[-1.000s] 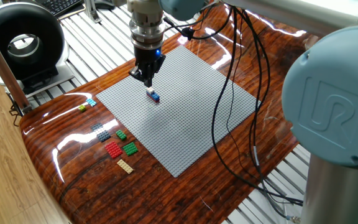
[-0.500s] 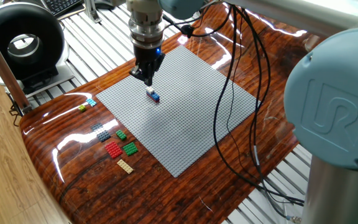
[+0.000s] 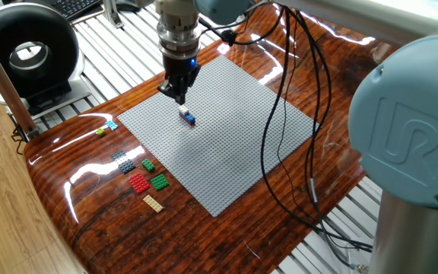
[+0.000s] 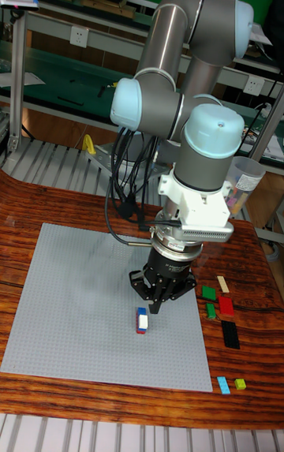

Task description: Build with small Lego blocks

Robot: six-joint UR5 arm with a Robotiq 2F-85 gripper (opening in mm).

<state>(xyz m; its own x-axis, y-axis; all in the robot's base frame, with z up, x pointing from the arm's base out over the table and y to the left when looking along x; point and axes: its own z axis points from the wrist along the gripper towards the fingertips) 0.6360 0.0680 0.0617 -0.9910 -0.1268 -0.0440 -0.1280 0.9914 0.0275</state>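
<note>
The claw (image 3: pixel 179 97) hangs just above the grey baseplate (image 3: pixel 226 152), fingers closed and empty. A small stack of blocks (image 3: pixel 188 116), white, blue and red, stands on the baseplate just beside it; loose blocks (image 3: pixel 144 176) lie off the baseplate's edge

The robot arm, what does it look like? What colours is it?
The arm is made of fat silver tubes with rounded pale blue caps at the joints; one cap carries a raised UR logo. Black cables loop down from it. A white collar sits above the small black two-finger gripper, and a blue light glows by it.
</note>
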